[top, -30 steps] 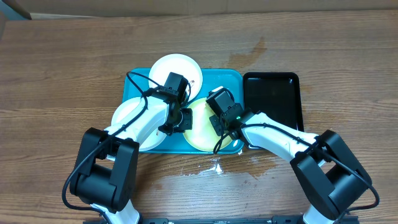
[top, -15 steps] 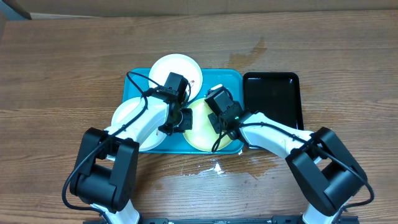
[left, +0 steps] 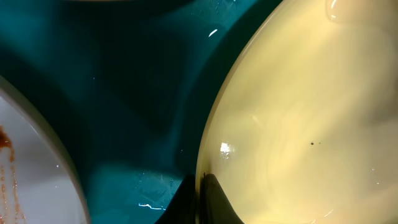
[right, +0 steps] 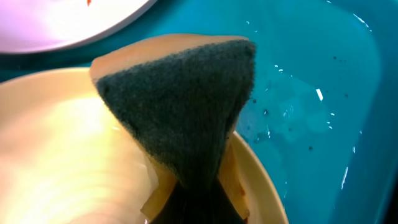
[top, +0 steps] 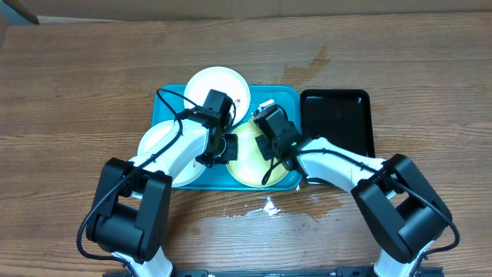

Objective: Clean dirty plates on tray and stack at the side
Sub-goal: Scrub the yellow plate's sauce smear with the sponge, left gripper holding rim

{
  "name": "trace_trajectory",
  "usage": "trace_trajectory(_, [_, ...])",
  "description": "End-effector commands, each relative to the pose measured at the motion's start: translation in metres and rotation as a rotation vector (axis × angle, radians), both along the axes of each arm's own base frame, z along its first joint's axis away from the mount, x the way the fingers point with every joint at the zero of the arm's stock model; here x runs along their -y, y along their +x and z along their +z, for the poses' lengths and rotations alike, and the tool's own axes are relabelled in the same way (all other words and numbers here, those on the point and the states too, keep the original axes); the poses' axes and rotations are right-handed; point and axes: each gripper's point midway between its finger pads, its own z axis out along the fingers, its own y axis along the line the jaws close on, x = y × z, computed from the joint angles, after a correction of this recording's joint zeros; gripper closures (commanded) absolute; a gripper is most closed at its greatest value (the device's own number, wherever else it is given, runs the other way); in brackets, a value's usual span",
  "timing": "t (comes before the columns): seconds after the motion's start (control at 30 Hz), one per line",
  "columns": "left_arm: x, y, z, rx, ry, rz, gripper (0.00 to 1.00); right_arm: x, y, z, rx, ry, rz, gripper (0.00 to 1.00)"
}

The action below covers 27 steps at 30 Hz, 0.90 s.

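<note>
The turquoise tray (top: 164,101) holds three plates. One white plate (top: 201,83) lies at the back, and another white plate (top: 156,140) with brown smears (left: 7,146) lies at the left. The lime-rimmed plate (top: 247,168) sits front centre. My left gripper (top: 227,148) is shut on the left rim of the lime-rimmed plate (left: 298,112), with its jaws pinching the edge (left: 200,186). My right gripper (top: 267,127) is shut on a sponge (right: 186,99), dark scouring face outward, which presses on that plate's (right: 56,149) far right rim.
A glossy black tray (top: 337,115) lies just right of the turquoise one. Water droplets lie on the wooden table (top: 265,206) in front of the tray, and a damp stain (top: 311,65) sits behind it. Water beads the tray floor (right: 311,99).
My right gripper has slid the sponge a little toward the back and left over the lime-rimmed plate. The left gripper and plates have stayed put.
</note>
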Motion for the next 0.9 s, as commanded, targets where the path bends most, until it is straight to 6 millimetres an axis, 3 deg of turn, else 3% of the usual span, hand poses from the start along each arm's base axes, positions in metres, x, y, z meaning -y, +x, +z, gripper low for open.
trace_trajectory(0.0, [0.0, -0.014, -0.005, -0.03, 0.014, -0.045, 0.96, 0.007, 0.004, -0.012, -0.073, 0.092, 0.003, 0.96])
trace_trajectory(0.17, [0.0, -0.015, -0.005, -0.032, 0.015, -0.045, 0.96, 0.013, 0.018, 0.0, -0.104, 0.212, 0.002, 0.96])
trace_trajectory(0.6, [-0.001, -0.016, -0.005, -0.035, 0.016, -0.045, 0.96, 0.005, 0.031, 0.069, 0.016, 0.293, 0.054, 0.96])
trace_trajectory(0.87, [-0.001, -0.016, -0.005, -0.035, 0.016, -0.045, 0.96, 0.003, 0.028, 0.072, 0.012, 0.297, 0.062, 0.96])
